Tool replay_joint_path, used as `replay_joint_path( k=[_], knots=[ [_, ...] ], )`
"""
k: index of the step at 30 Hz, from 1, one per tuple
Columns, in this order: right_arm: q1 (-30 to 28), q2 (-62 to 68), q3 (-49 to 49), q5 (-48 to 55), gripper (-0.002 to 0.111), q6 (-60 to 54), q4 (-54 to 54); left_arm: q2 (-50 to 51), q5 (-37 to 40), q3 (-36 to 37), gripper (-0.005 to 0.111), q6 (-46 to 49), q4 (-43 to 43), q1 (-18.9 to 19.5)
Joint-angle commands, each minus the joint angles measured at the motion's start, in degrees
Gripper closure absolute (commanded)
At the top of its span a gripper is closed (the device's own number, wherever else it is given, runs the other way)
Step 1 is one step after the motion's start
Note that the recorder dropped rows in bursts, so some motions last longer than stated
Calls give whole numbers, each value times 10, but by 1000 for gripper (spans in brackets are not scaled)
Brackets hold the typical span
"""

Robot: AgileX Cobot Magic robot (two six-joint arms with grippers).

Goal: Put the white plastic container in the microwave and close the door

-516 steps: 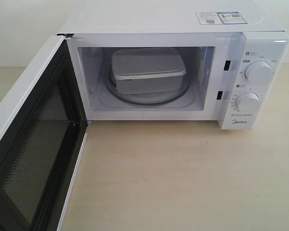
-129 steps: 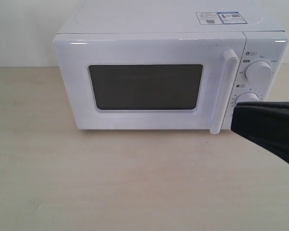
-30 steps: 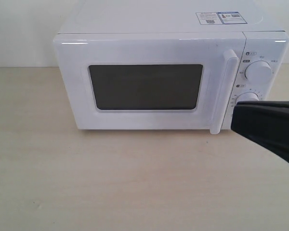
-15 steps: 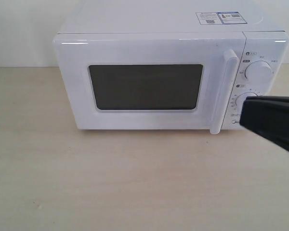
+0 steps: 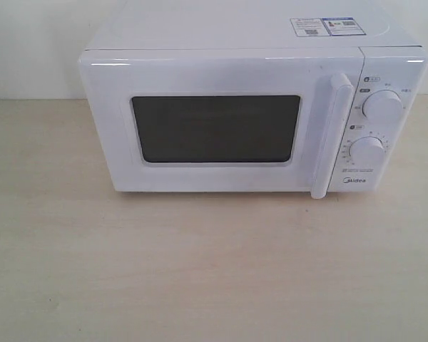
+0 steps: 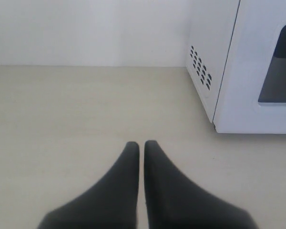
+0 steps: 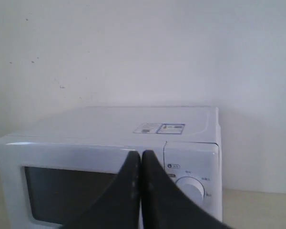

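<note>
The white microwave [image 5: 235, 35] stands at the back of the table with its door [image 5: 214, 75] shut flat against the body, dark window facing me, white bar handle [image 5: 332, 135] upright beside the two knobs. The white plastic container is hidden behind the door. Neither gripper shows in the exterior view. My left gripper [image 6: 141, 144] is shut and empty, low over the table, off the microwave's [image 6: 243, 67] vented side. My right gripper [image 7: 140, 154] is shut and empty, held in front of the microwave [image 7: 133, 129] at about its top edge.
Two round knobs [image 5: 382, 105] and a Midea label sit on the right panel. Stickers [image 5: 327, 26] lie on the microwave's top. The pale wood table [image 5: 200, 271] stretches in front and to the left, with a white wall behind.
The right arm's black gripper, which stood in front of the lower knob, has drawn back to the right and left the exterior view. The door stays shut.
</note>
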Motion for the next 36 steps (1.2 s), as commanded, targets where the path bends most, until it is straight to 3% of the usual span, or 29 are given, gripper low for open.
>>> replay_joint_path(
  k=[1, 18, 21, 26, 30, 32, 36],
  knots=[
    [-4, -37, 57, -24, 108, -5, 0, -1, 2, 2, 102, 2, 1, 2],
    [-4, -42, 93, -16, 108, 8, -4, -1, 2, 2, 102, 2, 1, 2],
    [-4, -42, 93, -13, 108, 95, -129, -1, 2, 2, 102, 2, 1, 2],
    [-4, -42, 93, -13, 108, 425, -459, -1, 2, 2, 102, 2, 1, 2],
    [-4, -42, 93, -13, 108, 649, -652, -1, 2, 2, 102, 2, 1, 2],
    [-4, -42, 101, -20, 108, 708, -698, -1, 2, 2, 102, 2, 1, 2],
    [-4, -42, 138, -61, 108, 720, -700, -1, 2, 2, 102, 2, 1, 2]
  ],
)
